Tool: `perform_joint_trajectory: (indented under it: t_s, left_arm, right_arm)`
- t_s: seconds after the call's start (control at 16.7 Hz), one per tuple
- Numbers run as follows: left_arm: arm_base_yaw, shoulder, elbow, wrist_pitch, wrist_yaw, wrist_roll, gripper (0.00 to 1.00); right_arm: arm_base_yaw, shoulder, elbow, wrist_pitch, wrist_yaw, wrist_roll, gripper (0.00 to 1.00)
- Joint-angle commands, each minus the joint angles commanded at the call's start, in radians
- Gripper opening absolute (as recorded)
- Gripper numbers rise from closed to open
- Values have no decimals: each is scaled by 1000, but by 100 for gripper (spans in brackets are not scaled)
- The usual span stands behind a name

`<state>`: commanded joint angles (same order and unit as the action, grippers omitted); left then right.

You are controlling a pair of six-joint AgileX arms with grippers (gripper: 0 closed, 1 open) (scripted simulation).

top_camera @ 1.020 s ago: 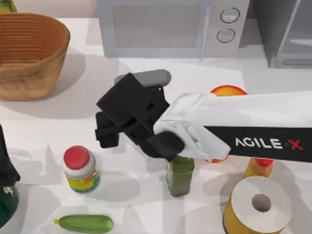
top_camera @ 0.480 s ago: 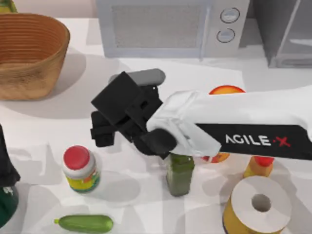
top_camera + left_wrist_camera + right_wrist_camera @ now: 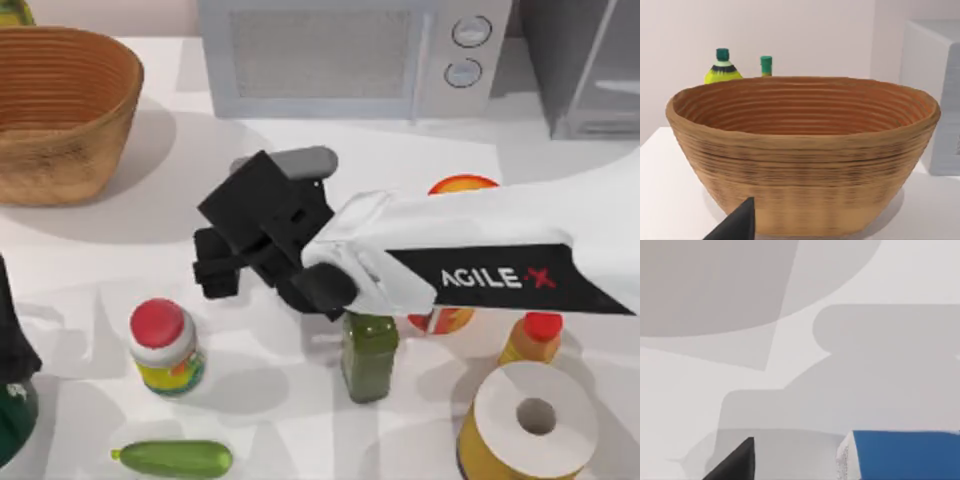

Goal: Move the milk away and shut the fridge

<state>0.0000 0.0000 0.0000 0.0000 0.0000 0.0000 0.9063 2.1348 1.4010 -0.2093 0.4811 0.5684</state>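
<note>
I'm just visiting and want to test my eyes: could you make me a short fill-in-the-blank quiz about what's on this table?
1. The jar beside the cucumber has a ____ cap.
2. The microwave has ____ round dials.
3. The carton seen near the right gripper has a ____ top.
4. The big woven thing at the table's left is a ____.

Missing words: red; two; blue; basket

Ribbed woven basket (image 3: 800, 155), matt
</note>
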Motion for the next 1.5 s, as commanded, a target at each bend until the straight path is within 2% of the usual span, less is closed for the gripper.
perform_joint_trajectory:
  t_s: [0.18, 0.96, 1.5]
  left_arm:
    - [0, 0, 0, 0, 0, 0, 100]
    - [0, 0, 0, 0, 0, 0, 100]
    - [0, 0, 0, 0, 0, 0, 100]
  right_arm:
    - [0, 0, 0, 0, 0, 0, 100]
    - [0, 0, 0, 0, 0, 0, 2]
    - [2, -4, 2, 0, 0, 1, 0]
